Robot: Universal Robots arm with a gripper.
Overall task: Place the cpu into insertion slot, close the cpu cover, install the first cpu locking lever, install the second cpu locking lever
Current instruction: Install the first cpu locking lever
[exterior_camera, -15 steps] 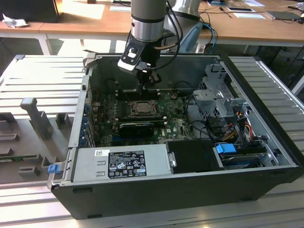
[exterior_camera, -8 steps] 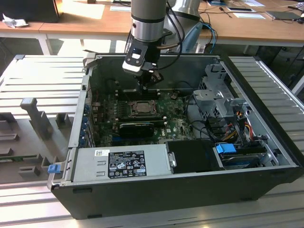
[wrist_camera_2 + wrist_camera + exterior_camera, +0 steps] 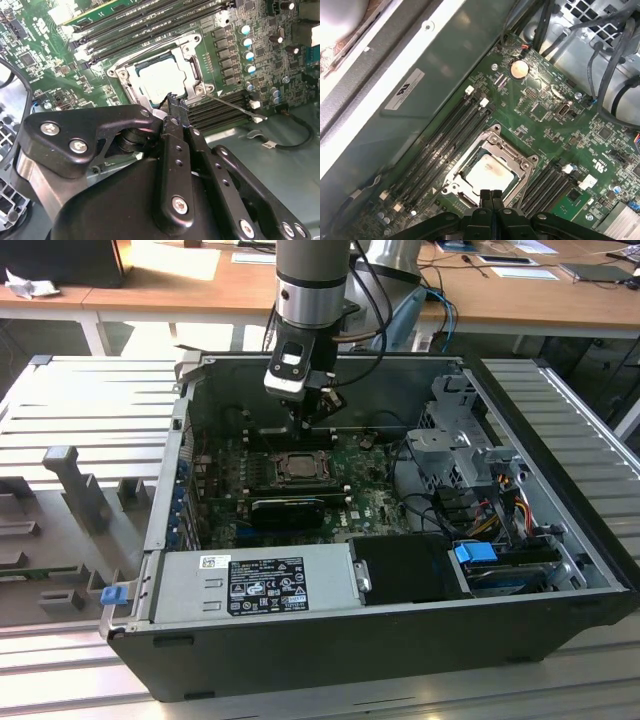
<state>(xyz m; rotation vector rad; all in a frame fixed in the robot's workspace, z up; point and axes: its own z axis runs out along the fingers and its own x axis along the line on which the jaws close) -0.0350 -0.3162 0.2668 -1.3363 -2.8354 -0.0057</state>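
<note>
The cpu [image 3: 161, 80] lies pale and silvery in the insertion slot [image 3: 131, 91] on the green motherboard [image 3: 45, 45]. The cpu cover [image 3: 192, 57], a metal frame, lies flat around it, and the chip shows through its window. A thin metal locking lever [image 3: 235, 106] sticks out from one socket corner over the memory slots. My gripper [image 3: 175, 102] hovers at the socket's edge, its fingers pressed together with nothing between them. In the first wrist view the fingertips [image 3: 490, 194] sit just beside the cpu [image 3: 487, 172] and cover [image 3: 512, 154]. The exterior view has the gripper [image 3: 303, 430] just above the socket [image 3: 297, 468].
The open computer case's walls [image 3: 170, 470] ring the board. Long black memory slots [image 3: 447, 137] flank the socket. A long black card [image 3: 288, 510], the power supply [image 3: 255, 580], a drive cage [image 3: 455, 440] and bundled cables [image 3: 480, 505] fill the exterior view's right and front.
</note>
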